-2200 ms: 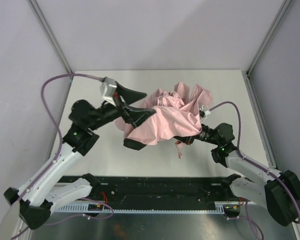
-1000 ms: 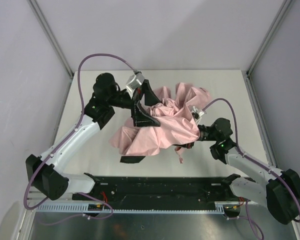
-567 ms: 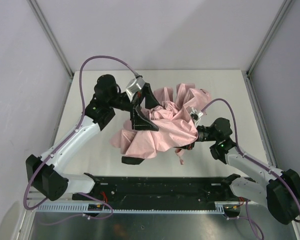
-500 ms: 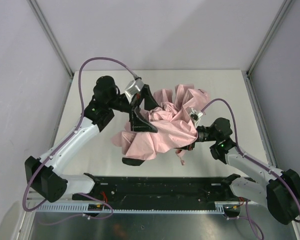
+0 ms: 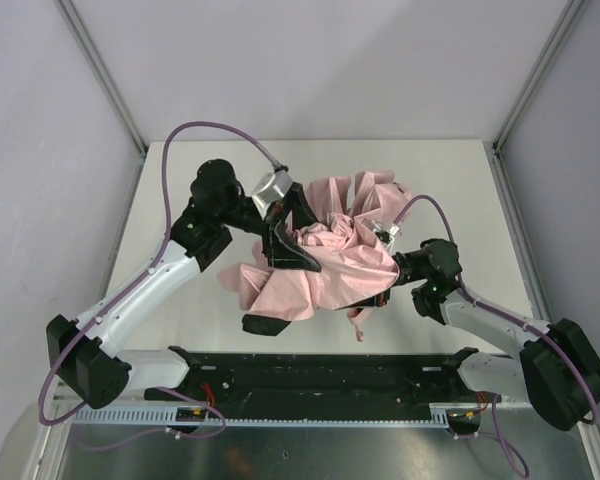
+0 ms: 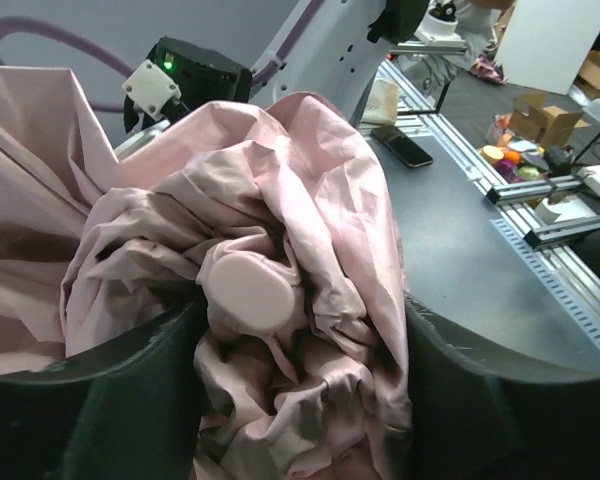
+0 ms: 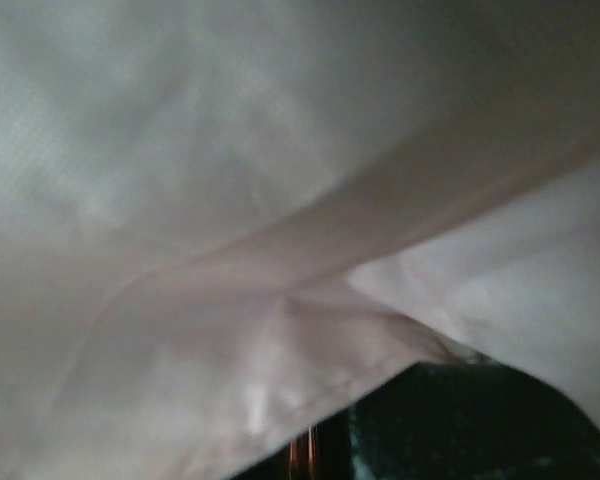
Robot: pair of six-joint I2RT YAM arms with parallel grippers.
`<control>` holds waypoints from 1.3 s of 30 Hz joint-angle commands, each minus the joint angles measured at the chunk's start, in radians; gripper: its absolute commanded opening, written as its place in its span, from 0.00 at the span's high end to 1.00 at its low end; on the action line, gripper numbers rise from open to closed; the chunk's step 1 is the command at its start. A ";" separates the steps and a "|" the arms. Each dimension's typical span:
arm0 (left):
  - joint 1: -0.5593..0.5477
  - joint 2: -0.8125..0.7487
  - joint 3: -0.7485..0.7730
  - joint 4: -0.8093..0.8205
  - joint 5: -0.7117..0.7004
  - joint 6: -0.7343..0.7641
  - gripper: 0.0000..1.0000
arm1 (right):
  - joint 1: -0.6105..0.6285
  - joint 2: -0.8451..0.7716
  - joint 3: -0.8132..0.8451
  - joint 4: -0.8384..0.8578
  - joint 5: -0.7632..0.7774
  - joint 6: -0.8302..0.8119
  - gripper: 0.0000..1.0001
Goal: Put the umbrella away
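Note:
The umbrella (image 5: 330,255) is a crumpled mass of pale pink fabric in the middle of the table. A black part (image 5: 267,322) sticks out at its near left, and a thin pink strap (image 5: 358,322) hangs at its near right. My left gripper (image 5: 290,232) reaches in from the left. Its jaws are spread wide around a bunch of fabric (image 6: 310,330) with a pink oval cap (image 6: 246,291) showing. My right gripper (image 5: 385,275) is buried under the fabric from the right. Its wrist view is filled with fabric (image 7: 230,250), and only a dark finger part (image 7: 470,425) shows.
The white table (image 5: 450,190) is bounded by metal frame posts at the back corners (image 5: 495,150). A black rail (image 5: 320,375) runs along the near edge between the arm bases. Purple cables (image 5: 195,135) loop above the left arm.
My left arm moved lower over the umbrella, and its open jaws settled onto the fabric. The fabric bunched toward the middle. My right gripper edged toward the near side.

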 commanded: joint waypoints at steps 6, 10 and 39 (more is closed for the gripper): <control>-0.073 0.004 0.004 0.038 0.055 -0.061 0.66 | 0.020 0.062 0.080 0.324 0.028 0.137 1.00; -0.069 -0.038 -0.014 0.043 0.025 -0.038 0.95 | 0.003 -0.029 0.080 -0.007 0.126 -0.077 1.00; 0.166 -0.347 -0.175 0.122 -0.320 0.113 1.00 | -0.030 -0.696 0.121 -1.079 0.823 -0.312 0.04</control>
